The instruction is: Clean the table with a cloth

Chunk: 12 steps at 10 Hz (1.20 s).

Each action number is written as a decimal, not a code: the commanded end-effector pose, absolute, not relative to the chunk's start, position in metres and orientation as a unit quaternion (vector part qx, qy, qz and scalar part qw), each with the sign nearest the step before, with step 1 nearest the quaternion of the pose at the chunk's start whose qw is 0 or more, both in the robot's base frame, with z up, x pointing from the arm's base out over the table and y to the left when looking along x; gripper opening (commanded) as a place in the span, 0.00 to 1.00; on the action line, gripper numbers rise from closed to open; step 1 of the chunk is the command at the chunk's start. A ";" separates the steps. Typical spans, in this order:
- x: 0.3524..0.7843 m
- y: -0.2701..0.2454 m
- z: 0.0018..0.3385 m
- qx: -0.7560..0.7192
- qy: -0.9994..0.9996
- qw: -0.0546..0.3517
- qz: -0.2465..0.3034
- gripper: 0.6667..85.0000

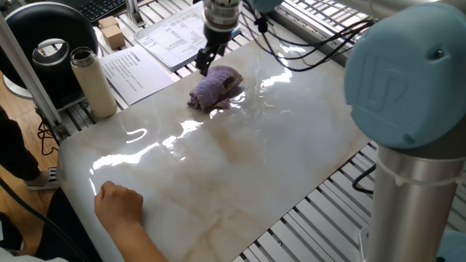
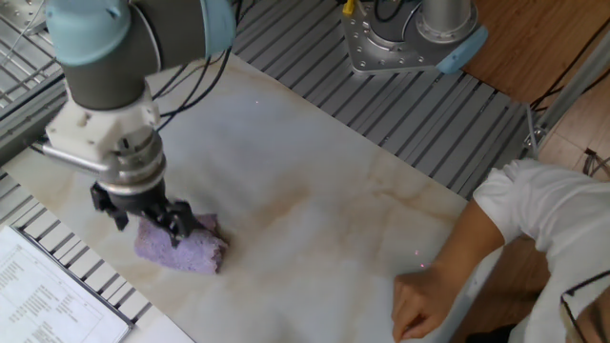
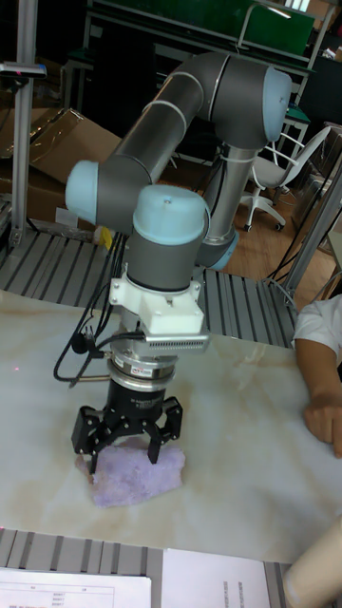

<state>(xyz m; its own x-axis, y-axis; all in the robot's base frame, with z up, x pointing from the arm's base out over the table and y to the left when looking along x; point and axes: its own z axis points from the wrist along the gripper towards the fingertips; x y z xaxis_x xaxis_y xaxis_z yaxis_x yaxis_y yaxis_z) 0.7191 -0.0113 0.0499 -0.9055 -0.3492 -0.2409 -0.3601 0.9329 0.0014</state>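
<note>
The lavender cloth (image 1: 216,89) lies bunched on the marble table (image 1: 247,160), near its edge by the paper sheets. My gripper (image 1: 204,62) points straight down over the paper-side end of the cloth. In the tall fixed view the gripper (image 3: 128,432) is open, its fingers spread wide over the top of the cloth (image 3: 138,463). In the other fixed view the fingertips (image 2: 176,229) overlap the top of the cloth (image 2: 186,250) in the picture. Whether they touch it or press into it I cannot tell.
A person's hand (image 1: 120,204) rests on the table's near edge, far from the cloth. Printed paper sheets (image 1: 186,33), a cream flask (image 1: 93,81) and a black round device (image 1: 51,44) stand beside the slab. The arm's base (image 2: 410,38) sits on the ribbed frame.
</note>
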 end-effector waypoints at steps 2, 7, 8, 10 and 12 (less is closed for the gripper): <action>0.727 -0.012 0.030 -0.198 0.970 0.134 0.039 0.99; 0.719 -0.020 0.014 -0.162 0.977 0.133 0.049 0.51; 0.713 -0.025 0.013 -0.160 0.978 0.123 0.047 0.34; 0.703 -0.039 0.019 -0.168 0.981 0.097 0.014 0.01; 0.688 -0.040 0.034 -0.137 0.988 0.078 0.006 0.01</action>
